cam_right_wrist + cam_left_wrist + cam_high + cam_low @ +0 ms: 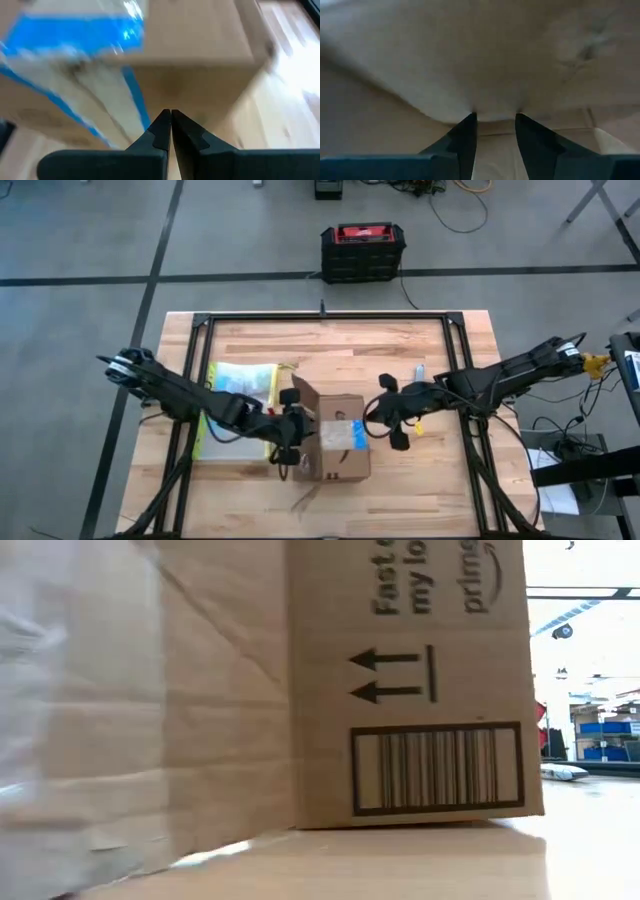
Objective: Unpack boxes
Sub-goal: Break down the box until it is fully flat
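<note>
Cardboard box [338, 448] sits on the wooden table [440, 490], a little toward the near edge and roughly midway between the two arms. One brown flap [304, 402] stands up on its left side. Top face carries clear tape and blue-printed strips.

Left gripper [287, 442] is pressed against the box's left side, below the raised flap. From its wrist camera the two dark fingers [465, 137] stand a small way apart with cardboard [495, 60] filling everything ahead; can't tell whether they pinch any of it.

Right gripper [392, 412] hovers just beside the box's right edge. Its wrist camera shows the fingertips [170, 122] drawn together, touching, nothing between them; box top with blue tape [80, 35] lies straight ahead.

Clear plastic pouch [238, 395] with a yellow edge lies flat on the table to the left of the box, partly under the left arm.

From table height, the box wall [420, 690] fills the view: barcode, two arrows, black print.

Black and red case [362, 252] rests on the floor beyond the table.
</note>
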You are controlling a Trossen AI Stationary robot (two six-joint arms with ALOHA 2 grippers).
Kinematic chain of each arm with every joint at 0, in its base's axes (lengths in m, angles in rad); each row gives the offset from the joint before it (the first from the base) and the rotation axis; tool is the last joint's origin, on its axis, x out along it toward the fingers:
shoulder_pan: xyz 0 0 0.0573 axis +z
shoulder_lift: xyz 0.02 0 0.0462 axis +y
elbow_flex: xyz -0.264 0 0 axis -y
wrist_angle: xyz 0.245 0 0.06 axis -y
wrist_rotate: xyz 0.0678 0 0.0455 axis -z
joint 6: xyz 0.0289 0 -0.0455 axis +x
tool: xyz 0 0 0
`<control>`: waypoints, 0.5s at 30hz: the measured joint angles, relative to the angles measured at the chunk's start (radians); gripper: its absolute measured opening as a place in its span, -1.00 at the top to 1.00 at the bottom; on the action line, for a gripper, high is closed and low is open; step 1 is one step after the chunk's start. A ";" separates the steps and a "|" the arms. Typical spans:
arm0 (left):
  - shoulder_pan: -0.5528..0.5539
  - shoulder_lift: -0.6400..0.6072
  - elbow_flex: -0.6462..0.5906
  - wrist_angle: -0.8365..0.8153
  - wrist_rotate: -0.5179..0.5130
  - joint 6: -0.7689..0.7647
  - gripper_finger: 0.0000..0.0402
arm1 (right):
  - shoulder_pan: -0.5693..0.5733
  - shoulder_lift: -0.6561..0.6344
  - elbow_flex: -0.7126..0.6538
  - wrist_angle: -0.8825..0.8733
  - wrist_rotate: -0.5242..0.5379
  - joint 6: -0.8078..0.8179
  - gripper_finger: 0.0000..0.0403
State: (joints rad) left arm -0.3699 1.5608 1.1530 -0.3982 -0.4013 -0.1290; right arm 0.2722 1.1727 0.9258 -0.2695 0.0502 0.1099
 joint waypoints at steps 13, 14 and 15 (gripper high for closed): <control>0.149 0.162 0.266 0.156 0.224 0.280 0.40 | 0.006 0.067 0.338 -0.352 -0.022 -0.158 1.00; 0.164 0.177 0.287 0.166 0.265 0.284 0.40 | 0.006 0.068 0.370 -0.392 -0.021 -0.165 1.00; 0.176 0.190 0.303 0.171 0.295 0.285 0.40 | 0.006 0.067 0.396 -0.430 -0.011 -0.170 1.00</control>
State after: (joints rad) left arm -0.1938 1.7504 1.4565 -0.2273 -0.1066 0.1564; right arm 0.2787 1.2400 1.3220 -0.6998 0.0395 -0.0596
